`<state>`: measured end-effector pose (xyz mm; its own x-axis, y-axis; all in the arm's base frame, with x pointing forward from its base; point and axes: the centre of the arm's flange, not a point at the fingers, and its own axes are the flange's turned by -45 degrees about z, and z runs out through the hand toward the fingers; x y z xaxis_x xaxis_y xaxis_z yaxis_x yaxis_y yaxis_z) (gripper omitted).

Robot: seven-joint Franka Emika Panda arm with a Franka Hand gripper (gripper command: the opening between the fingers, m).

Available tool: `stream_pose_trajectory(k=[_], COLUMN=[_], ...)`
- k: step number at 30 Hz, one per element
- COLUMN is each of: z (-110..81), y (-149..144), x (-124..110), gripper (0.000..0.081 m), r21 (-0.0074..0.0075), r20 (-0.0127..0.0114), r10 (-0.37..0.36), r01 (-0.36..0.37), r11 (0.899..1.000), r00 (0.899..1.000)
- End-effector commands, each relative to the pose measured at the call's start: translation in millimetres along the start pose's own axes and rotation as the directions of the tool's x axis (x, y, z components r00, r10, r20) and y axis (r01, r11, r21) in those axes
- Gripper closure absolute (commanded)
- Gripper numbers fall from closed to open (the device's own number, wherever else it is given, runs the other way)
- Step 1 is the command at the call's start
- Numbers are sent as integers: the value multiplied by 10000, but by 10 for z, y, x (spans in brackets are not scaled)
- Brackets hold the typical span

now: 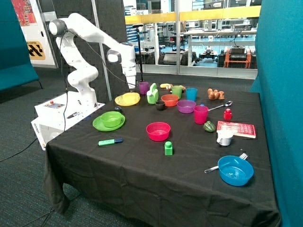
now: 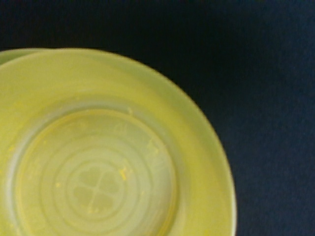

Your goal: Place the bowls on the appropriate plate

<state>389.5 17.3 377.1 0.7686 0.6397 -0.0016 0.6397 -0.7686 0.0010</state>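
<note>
The yellow bowl (image 1: 130, 98) sits on a yellow plate (image 1: 119, 100) near the table's far edge, beside the robot base. My gripper (image 1: 131, 87) hangs just above this bowl. The wrist view looks straight down into the yellow bowl (image 2: 98, 167), which fills most of the picture, with black cloth beside it. The lime green bowl (image 1: 111, 118) sits on a green plate (image 1: 99, 125), closer to the front than the yellow pair.
A pink-red bowl (image 1: 158, 131), a green block (image 1: 168, 148) and a green marker (image 1: 110, 141) lie mid-table. Orange (image 1: 169, 100) and purple (image 1: 186, 106) bowls and several cups stand behind. A blue bowl (image 1: 235, 170) and a red book (image 1: 236, 128) lie far from the arm.
</note>
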Motion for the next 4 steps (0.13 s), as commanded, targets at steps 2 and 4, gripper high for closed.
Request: stream_pose_trajectory(k=[2,4], z=[-53,-63], y=[65,51], x=[178,220], gripper=[327,332], r21=[9,9], r20=[-17,-17], r10=[-315,-376], r01=[315,376], r11=[9995,9993], r00=[9995,9993])
